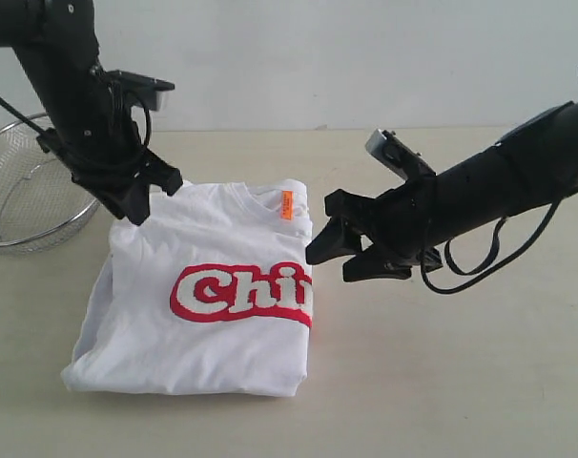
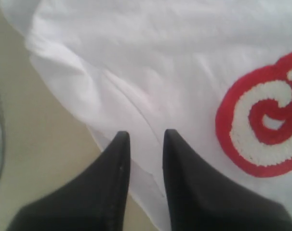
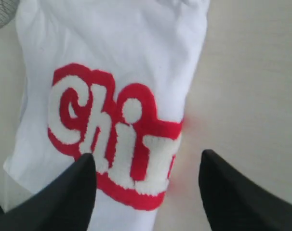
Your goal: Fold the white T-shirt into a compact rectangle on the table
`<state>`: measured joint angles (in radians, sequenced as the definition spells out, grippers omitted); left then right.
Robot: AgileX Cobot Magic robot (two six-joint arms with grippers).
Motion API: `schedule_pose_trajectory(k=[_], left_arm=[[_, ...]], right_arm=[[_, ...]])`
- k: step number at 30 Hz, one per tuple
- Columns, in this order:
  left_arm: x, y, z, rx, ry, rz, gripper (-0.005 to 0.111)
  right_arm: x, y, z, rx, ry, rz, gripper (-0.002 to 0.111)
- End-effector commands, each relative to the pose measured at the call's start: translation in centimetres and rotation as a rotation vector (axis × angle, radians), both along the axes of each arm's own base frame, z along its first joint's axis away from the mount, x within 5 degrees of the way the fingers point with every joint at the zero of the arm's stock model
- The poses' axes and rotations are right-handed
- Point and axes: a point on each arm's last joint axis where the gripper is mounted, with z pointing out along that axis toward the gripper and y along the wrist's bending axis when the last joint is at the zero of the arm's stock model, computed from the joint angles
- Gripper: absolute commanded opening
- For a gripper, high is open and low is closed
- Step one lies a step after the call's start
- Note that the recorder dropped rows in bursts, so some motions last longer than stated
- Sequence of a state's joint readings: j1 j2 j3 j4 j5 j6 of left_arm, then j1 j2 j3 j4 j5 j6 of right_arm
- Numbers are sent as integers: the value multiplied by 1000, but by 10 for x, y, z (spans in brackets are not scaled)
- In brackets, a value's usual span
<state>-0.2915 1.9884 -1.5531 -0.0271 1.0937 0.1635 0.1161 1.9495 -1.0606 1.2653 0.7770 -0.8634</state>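
While spread wide, right gripper [image 1: 327,265] just beside white T-shirt [image 1: 203,343]'s lettered right edge; left gripper [image 1: 152,200] narrow-set at far left corner, grip unclear

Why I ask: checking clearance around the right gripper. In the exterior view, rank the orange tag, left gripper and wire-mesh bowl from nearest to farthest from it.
1. Orange tag, on the T-shirt's collar, just left of the right gripper.
2. Left gripper, at the shirt's far-left corner.
3. Wire-mesh bowl, at the table's left edge, beyond the left gripper.
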Motion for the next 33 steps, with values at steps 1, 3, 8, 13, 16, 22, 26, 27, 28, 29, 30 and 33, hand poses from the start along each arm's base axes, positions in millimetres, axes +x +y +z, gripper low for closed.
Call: schedule_pose_trajectory(k=[1, 3, 8, 13, 16, 22, 26, 27, 28, 29, 30, 33], left_arm=[[-9, -3, -13, 14, 23, -25, 21], [-10, -3, -16, 18, 30, -20, 21], [-8, -3, -16, 14, 7, -6, 21], [-6, -4, -21, 7, -2, -4, 21], [-2, -7, -37, 19, 14, -12, 21], [1, -7, -64, 47, 70, -18, 21], [1, -7, -68, 55, 78, -21, 21], [1, -6, -68, 61, 76, -24, 21], [1, -6, -68, 63, 77, -25, 21], [1, -6, -68, 63, 77, -25, 21], [1, -6, -68, 63, 77, -25, 21], [1, -6, -68, 64, 79, -25, 21]], right_arm=[[6, 1, -7, 51, -30, -41, 57], [8, 3, -14, 78, -23, -48, 57], [11, 4, -34, 106, 13, -64, 57], [12, 7, -44, 146, 34, -68, 57], [13, 7, -48, 161, 34, -78, 57], [15, 6, -58, 164, 45, -121, 57], [15, 14, -63, 162, 44, -131, 57], [15, 18, -63, 158, 41, -131, 57], [14, 23, -63, 161, 32, -127, 57], [14, 26, -63, 162, 29, -128, 57], [14, 31, -63, 154, 25, -121, 57], [14, 41, -60, 155, 14, -108, 57]])
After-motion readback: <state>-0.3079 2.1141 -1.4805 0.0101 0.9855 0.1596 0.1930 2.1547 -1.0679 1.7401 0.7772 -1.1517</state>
